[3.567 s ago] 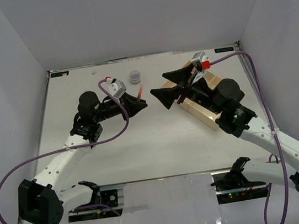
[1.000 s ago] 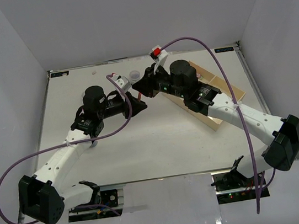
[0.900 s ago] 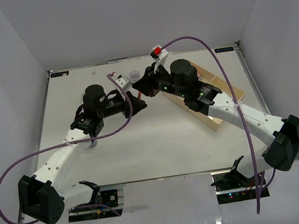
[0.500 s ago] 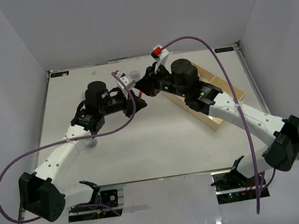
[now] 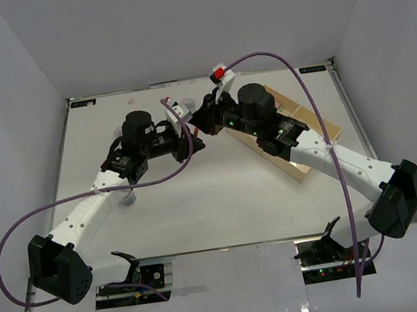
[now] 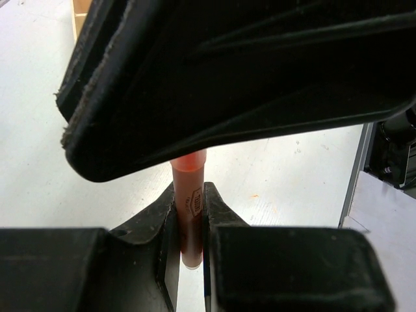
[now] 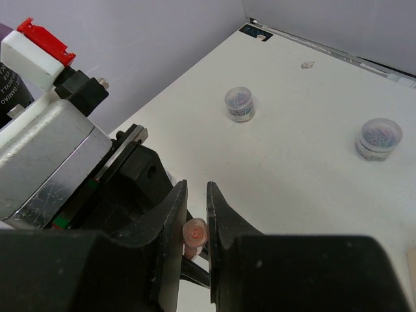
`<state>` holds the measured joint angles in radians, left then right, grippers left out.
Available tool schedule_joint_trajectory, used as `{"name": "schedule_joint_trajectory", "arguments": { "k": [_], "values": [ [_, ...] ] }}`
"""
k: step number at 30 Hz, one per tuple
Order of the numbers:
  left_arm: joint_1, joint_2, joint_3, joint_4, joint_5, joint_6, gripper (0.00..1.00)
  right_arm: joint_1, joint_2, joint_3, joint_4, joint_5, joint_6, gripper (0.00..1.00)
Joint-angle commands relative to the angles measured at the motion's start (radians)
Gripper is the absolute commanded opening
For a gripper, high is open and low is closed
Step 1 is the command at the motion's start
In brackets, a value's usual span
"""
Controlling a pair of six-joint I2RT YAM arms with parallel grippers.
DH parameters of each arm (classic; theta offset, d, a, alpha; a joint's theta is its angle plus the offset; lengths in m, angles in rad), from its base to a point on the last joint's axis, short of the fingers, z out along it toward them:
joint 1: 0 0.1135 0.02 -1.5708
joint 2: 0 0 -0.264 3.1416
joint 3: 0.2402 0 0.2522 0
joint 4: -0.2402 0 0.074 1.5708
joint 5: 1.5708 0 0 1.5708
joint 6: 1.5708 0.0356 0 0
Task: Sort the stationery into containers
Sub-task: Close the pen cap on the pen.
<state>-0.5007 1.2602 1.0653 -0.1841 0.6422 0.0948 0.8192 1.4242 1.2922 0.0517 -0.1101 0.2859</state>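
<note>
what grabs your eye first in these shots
The left gripper and the right gripper meet above the far middle of the table, each clamped on the same orange pen. Two small round grey tubs stand apart beyond them, and the beige tray lies partly under the right arm.

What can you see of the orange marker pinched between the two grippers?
The orange marker is a short, translucent orange-red plastic barrel with fine dark print down its side. The left gripper clamps it near one end; the right gripper pinches the other, whose round pinkish tip shows end-on from the right wrist. It appears held clear of the table.
</note>
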Motion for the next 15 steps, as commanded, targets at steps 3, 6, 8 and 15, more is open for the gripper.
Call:
{"name": "schedule_joint_trajectory", "arguments": {
  "k": [3, 6, 8, 15],
  "values": [
    [0.001, -0.071, 0.194, 0.388, -0.053, 0.011, 0.0, 0.064, 0.101, -0.133, -0.438, -0.18, -0.028, 0.08],
    [0.001, -0.079, 0.202, 0.394, -0.073, 0.019, 0.0, 0.064, 0.102, -0.149, -0.437, -0.181, -0.028, 0.08],
    [0.001, -0.087, 0.2, 0.403, -0.081, 0.017, 0.0, 0.064, 0.104, -0.157, -0.435, -0.177, -0.028, 0.08],
    [0.001, -0.1, 0.202, 0.442, -0.084, -0.004, 0.0, 0.064, 0.117, -0.169, -0.434, -0.181, -0.03, 0.08]
  ]
}}
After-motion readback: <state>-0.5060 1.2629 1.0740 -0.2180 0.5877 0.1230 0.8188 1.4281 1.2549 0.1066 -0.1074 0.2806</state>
